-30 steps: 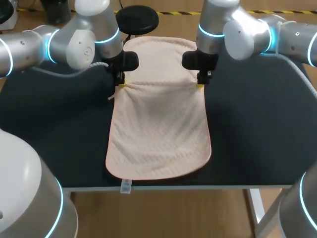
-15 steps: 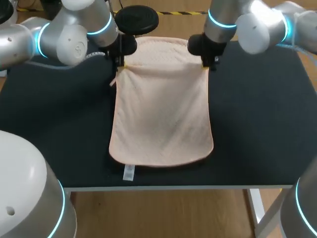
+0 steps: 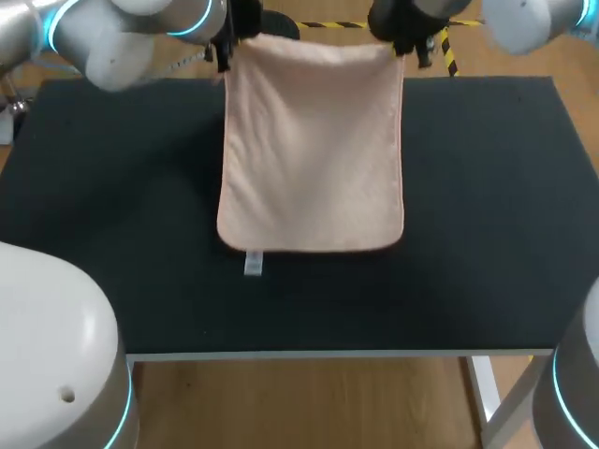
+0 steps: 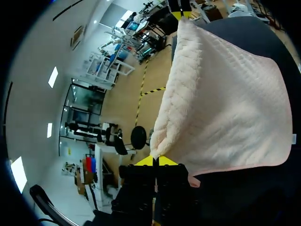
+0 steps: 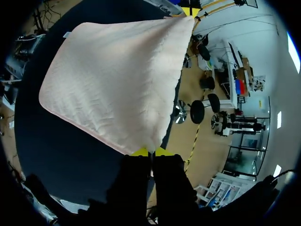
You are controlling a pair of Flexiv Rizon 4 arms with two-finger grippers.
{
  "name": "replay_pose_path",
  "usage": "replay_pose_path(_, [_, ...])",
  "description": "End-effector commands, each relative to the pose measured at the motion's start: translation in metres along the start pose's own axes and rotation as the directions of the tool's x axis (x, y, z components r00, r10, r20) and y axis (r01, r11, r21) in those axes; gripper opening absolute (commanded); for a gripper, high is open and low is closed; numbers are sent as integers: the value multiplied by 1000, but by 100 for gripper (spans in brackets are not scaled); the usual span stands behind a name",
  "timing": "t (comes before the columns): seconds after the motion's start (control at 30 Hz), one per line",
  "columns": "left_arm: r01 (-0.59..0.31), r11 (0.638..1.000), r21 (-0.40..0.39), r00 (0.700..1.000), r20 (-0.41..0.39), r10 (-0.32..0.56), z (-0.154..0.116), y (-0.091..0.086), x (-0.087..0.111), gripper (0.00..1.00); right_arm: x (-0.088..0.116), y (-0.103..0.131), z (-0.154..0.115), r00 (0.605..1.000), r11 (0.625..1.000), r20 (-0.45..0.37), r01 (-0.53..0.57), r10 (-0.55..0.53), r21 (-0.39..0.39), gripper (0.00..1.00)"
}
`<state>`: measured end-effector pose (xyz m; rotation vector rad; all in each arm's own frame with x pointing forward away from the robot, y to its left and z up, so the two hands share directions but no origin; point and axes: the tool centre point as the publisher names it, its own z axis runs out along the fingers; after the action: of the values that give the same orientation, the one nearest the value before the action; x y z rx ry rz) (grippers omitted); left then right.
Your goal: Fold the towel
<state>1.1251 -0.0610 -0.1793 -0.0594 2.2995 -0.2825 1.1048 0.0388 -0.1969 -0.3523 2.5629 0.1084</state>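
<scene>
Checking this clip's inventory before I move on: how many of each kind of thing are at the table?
towel: 1
grippers: 2 (left gripper, right gripper)
table: 1
Total: 4

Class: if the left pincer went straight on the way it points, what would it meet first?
The towel: the left pincer is shut on its corner, and the cloth stretches directly ahead. Depth beyond it is unclear.

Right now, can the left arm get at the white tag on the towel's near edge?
Probably not. The left gripper is shut on a far corner of the towel, and the tag hangs at the opposite edge; it would have to let go first.
</scene>
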Motion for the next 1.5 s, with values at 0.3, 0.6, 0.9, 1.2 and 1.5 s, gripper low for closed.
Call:
replay_pose_path(0.3, [16, 1000, -14, 976, 219, -12, -85, -12, -78, 0, -69, -10, -111, 987, 999, 160, 20, -27, 40, 0])
replay_pose_path(0.6, [-17, 1000, 3, 936, 352, 15, -114, -30, -134, 0, -112, -12, -163, 945, 997, 323, 27, -49, 70, 0])
replay_pose_path(0.9, [-62, 998, 5, 944, 325, 57, -113, -34, -129, 0, -103, -9, -160, 940, 996, 336, 35, -62, 87, 0])
replay_pose_path(1.2, [-12, 1000, 26, 993, 118, 9, -104, -22, -28, 0, -19, -7, -115, 990, 993, 104, 92, -100, 76, 0])
replay_pose_path(1.5, [35, 999, 30, 999, 15, -35, -132, -23, 46, 0, 47, 4, -111, 994, 994, -6, 105, -105, 30, 0])
